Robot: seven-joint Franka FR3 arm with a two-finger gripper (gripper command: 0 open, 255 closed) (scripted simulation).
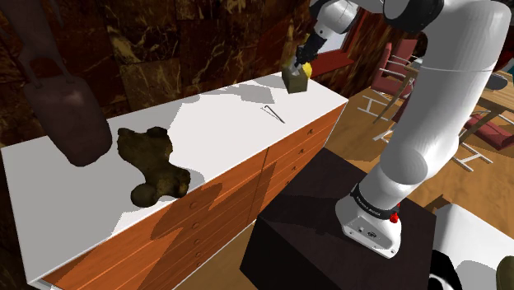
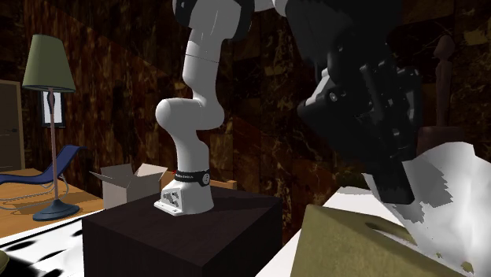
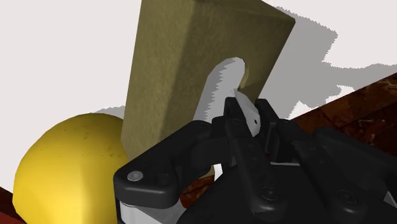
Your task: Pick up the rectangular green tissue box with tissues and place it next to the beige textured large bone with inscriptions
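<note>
The tissue box [image 1: 293,79] is olive-green and sits at the far right end of the white dresser top [image 1: 222,123]. In the wrist view the box [image 3: 184,57] has an oval slot with a white tissue [image 3: 216,92] sticking out. My black gripper [image 3: 250,118] comes down on the box's top with its fingers close together, pinching a bit of that tissue. I cannot tell whether the box is off the surface. The gripper [image 1: 302,63] hangs from the arm over the box. The dark brown bone [image 1: 152,163] lies far off toward the shoulder view's left.
A yellow ball [image 3: 67,168] rests against the box. A thin dark stick [image 1: 273,113] lies between box and bone. A large dark jug [image 1: 70,115] stands behind the bone. The dresser's edge is right beside the box, with chairs [image 1: 395,78] on the floor beyond.
</note>
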